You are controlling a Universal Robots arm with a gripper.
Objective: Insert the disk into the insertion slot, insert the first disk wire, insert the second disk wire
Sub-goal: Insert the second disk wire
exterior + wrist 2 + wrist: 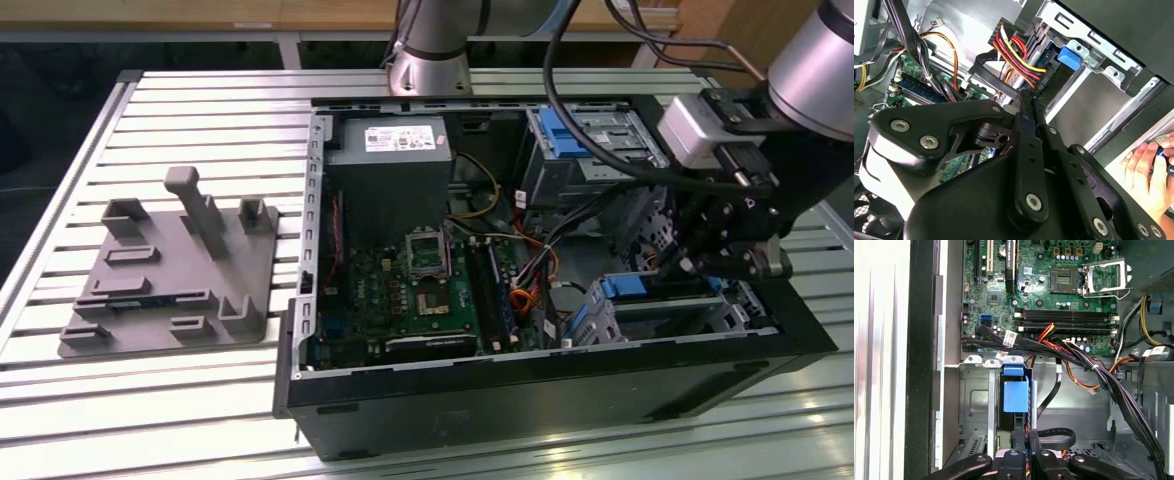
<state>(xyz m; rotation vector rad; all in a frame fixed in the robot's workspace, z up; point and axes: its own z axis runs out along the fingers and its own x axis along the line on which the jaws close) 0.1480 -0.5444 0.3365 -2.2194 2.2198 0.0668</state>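
Print on power supply label (403,138) unreadable. Gripper (685,268) lowered beside insertion slot (667,310), fingers (1026,437) pressed together on black wire connector (1016,102).

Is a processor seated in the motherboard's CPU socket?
No. In the first wrist view the CPU socket on the motherboard stands open and empty, its metal frame unlatched.

Black and coloured cables (1089,365) are crossing the case between the motherboard (414,290) and the insertion slot (674,305), crowding the approach; the gripper (701,265) is hanging just above that slot, fingers (1026,447) pressed together; the taller drive cage (587,145) is walling the far side; a person's hand (1149,170) is reaching in beside the case (outside its wall); the slatted bench (200,110) is lying open around the grey fixture (167,270).
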